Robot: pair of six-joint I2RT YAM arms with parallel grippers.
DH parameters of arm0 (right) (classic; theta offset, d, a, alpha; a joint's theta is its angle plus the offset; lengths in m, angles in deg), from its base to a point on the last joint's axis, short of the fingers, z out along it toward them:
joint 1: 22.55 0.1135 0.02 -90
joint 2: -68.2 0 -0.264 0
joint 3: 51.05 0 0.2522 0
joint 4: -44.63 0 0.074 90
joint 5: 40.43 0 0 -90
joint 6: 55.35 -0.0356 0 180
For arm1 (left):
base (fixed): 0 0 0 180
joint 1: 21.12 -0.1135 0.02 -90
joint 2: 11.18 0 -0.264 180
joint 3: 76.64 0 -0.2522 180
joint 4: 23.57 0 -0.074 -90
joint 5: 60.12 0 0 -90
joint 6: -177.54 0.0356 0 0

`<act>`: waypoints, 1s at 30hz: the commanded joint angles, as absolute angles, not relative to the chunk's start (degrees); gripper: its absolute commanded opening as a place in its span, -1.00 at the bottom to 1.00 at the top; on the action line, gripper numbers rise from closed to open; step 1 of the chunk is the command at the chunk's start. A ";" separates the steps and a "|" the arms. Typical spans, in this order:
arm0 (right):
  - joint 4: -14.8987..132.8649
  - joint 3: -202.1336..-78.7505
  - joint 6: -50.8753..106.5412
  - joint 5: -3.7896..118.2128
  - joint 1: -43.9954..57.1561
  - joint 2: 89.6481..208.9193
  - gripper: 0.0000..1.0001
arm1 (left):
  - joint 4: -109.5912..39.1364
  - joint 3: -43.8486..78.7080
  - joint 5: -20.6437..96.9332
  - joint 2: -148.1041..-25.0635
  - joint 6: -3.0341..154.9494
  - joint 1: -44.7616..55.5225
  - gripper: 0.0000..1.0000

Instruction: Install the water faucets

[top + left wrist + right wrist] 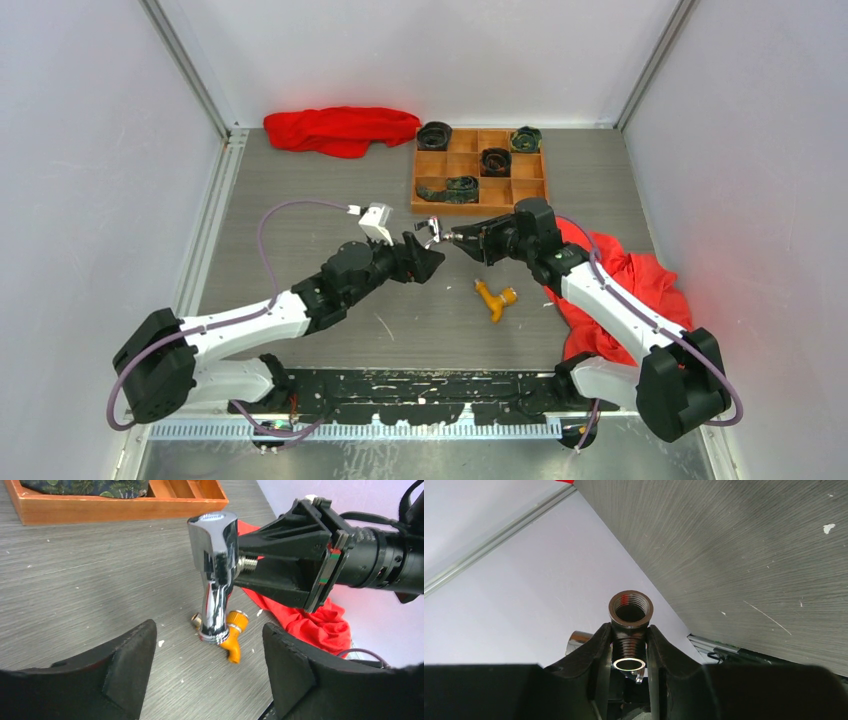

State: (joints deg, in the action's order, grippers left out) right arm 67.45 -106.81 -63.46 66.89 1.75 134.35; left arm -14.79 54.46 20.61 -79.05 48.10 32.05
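The silver water faucet [432,230] hangs above the table's middle, held by its threaded stem in my right gripper [462,240], which is shut on it. In the left wrist view the faucet [215,575] stands upright, chrome body down, with the right gripper [242,562] reaching in from the right. The right wrist view shows the threaded part [630,610] pinched by the right gripper [630,640]. My left gripper [428,258] is open just in front of the faucet, its pads [125,655] apart and touching nothing. The orange-yellow faucet [494,298] lies on the table [233,635].
A wooden compartment tray [478,209] at the back holds dark rolled items [496,161]. One red cloth [340,128] lies at the back left, another [630,280] under the right arm. A black plate [420,385] runs along the near edge.
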 commanded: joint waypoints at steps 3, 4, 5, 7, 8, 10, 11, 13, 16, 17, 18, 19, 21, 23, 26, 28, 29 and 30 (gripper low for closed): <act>62.37 -107.34 -64.64 69.60 1.99 133.66 -0.99 | -9.96 50.57 18.56 -80.44 46.22 31.45 0.06; 61.99 -107.13 -64.75 70.09 2.03 133.62 -0.99 | -10.40 50.38 18.82 -80.58 45.36 31.32 0.01; 61.88 -107.02 -64.71 70.27 2.05 133.52 -0.99 | -10.56 50.24 19.12 -80.66 44.79 31.33 -0.02; 61.86 -106.85 -64.74 70.27 2.06 133.20 -0.99 | -10.24 50.14 19.62 -80.87 43.93 31.23 -0.20; 61.84 -106.70 -64.75 70.11 2.00 133.04 -0.99 | -10.10 50.14 19.68 -80.95 43.74 31.20 -0.31; 61.82 -106.46 -64.76 69.96 2.02 132.86 -0.99 | -10.13 50.14 19.68 -80.96 43.51 31.12 -0.57; 61.85 -106.34 -64.64 70.01 1.99 132.85 -0.99 | -10.45 50.07 19.75 -80.82 43.50 31.09 -0.72; 60.10 -105.79 -63.89 70.80 1.98 133.04 -0.99 | -12.07 49.62 19.97 -80.27 43.50 30.81 -0.99; 51.38 -103.95 -60.28 74.06 1.99 133.58 -0.77 | -17.00 48.32 20.30 -78.31 43.15 29.82 -1.00; 50.09 -103.60 -58.72 74.45 1.98 133.53 -0.54 | -18.79 48.14 20.70 -77.31 42.89 29.08 -1.00; 49.48 -103.31 -56.89 74.43 1.99 133.21 -0.12 | -20.53 48.04 21.75 -76.25 42.69 28.12 -1.00; 48.85 -102.88 -55.18 74.30 2.03 132.71 0.23 | -22.30 48.03 22.66 -74.97 42.45 27.07 -1.00; 44.85 -101.02 -51.83 73.56 2.06 130.94 0.66 | -25.57 48.19 26.08 -72.27 42.19 24.49 -1.00; 39.39 -98.68 -47.83 73.27 1.95 128.95 0.84 | -28.89 48.07 30.09 -69.74 42.54 21.60 -1.00; 33.58 -96.82 -40.25 75.32 1.94 126.95 0.91 | -35.64 46.80 36.98 -66.12 43.98 17.35 -1.00; 35.64 -97.89 -32.79 77.32 1.90 126.41 0.91 | -41.28 44.85 42.73 -64.35 45.44 14.01 -1.00; 37.16 -98.74 -28.10 78.29 1.90 126.27 0.91 | -44.37 43.55 46.10 -63.88 46.46 12.11 -1.00; 37.66 -99.10 -23.70 79.57 1.88 126.21 0.91 | -47.31 41.89 50.51 -63.91 47.51 10.00 -1.00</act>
